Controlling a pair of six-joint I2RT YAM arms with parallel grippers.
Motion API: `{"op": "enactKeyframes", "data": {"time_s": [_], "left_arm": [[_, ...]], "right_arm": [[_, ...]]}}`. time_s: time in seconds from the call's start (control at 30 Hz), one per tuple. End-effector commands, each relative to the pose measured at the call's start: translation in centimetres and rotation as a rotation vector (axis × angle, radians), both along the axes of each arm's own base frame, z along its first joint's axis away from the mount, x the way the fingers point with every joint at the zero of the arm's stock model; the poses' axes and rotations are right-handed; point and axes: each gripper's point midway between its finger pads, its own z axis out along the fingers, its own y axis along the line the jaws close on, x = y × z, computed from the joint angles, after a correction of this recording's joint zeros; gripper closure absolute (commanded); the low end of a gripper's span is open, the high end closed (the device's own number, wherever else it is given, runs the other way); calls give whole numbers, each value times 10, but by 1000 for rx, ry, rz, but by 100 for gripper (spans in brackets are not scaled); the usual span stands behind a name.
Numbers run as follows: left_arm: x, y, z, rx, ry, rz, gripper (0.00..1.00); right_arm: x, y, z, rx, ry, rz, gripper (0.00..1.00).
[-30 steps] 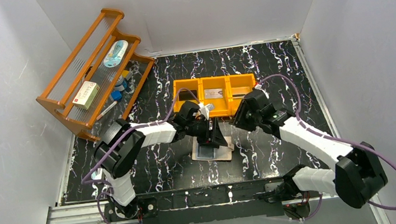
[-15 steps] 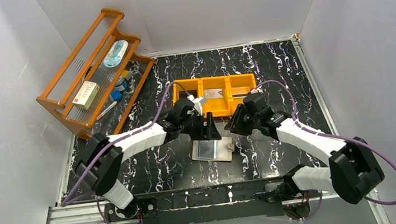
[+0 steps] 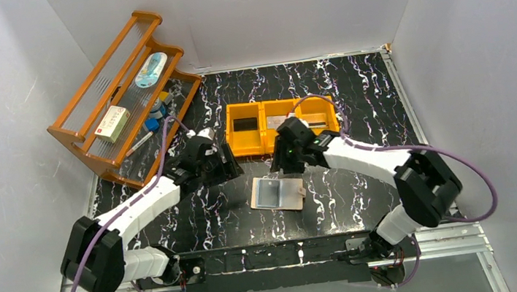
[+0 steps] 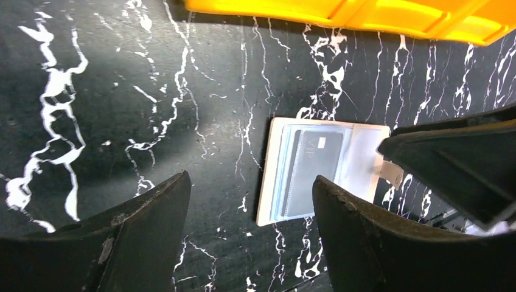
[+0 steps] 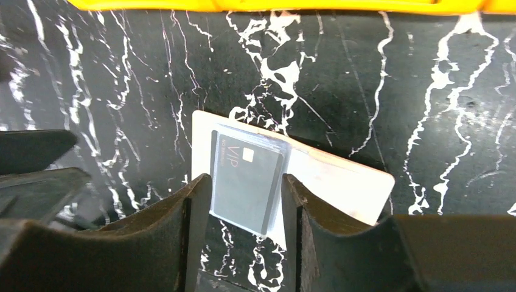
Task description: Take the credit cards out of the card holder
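1. One black, white-veined table [image 3: 352, 91] carries everything.
2. One wooden rack [image 3: 117, 96] stands tilted at the far left corner, with small boxes and bottles on its shelves.
3. One orange three-compartment tray [image 3: 229, 136] sits toward the far edge, about midway along it.
4. Two hands hang above the table. The left hand [image 4: 249, 185] is near the tray's near left corner, its fingers wide apart and empty. The right hand [image 5: 246, 182] is between the tray and the card holder, its fingers parted more narrowly and gripping nothing.
5. One card holder [image 3: 278, 193] lies opened flat toward the middle of the near edge, touched by neither hand.
6. One dark card [image 4: 313, 173] marked VIP sits in the holder's clear sleeve.
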Motion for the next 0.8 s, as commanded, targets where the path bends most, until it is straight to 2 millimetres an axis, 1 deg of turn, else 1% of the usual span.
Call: {"op": "enactKeyframes", "data": {"time_s": [0.0,0.13,0.4,0.5,0.57,0.6,0.67,0.7,0.77], "left_arm": [[3,14,14,-19,-37,59,28],[2,14,14,-23,-33,51,27],[1,7,11,-43,-19,26,27],[0,4,12,-56,-20,15,27],[-1,2,12,-67,-17,5,27],[-1,1,12,-72,-17,1,27],[-2,-1,12,-78,-11,-6,27],[-2,-2,11,-80,-8,-8,27],[-2,-3,11,-85,-3,-13,27]], "right_arm": [[1,-3,-8,-203,-24,2,43],[-4,-2,-21,-281,5,21,43],[-12,28,-32,-228,40,125,43],[-14,30,-42,-242,64,136,43],[-15,30,-44,-247,68,136,44],[-17,27,-56,-272,87,136,46],[-19,18,-65,-321,109,118,50],[-20,14,-69,-344,116,115,53],[-22,7,-75,-373,125,111,62]]}}
